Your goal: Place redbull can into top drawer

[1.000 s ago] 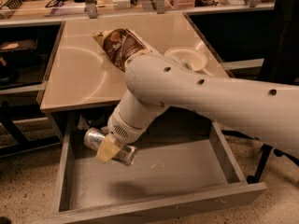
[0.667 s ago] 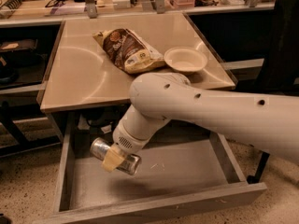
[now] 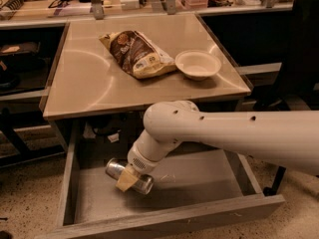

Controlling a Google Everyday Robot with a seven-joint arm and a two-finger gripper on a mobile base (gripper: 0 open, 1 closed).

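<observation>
The redbull can [image 3: 117, 169] lies on its side, silver with shiny ends, low inside the open top drawer [image 3: 164, 218], a wide grey wooden box pulled out under the table. My gripper [image 3: 128, 178] reaches down from the white arm into the left half of the drawer and is shut on the can around its middle; one cream fingertip [image 3: 125, 181] shows across the can's front. The can is at or just above the drawer's bottom; I cannot tell whether it touches.
A brown and cream snack bag [image 3: 136, 54] and a white bowl [image 3: 198, 64] sit on the beige tabletop [image 3: 84, 88] above the drawer. The drawer's side walls and front panel enclose the gripper. Shelves with clutter run along the back.
The arm has lowered and moved forward, carrying the can deeper down into the drawer. The bowl, partly hidden by the arm at first, now shows fully.
</observation>
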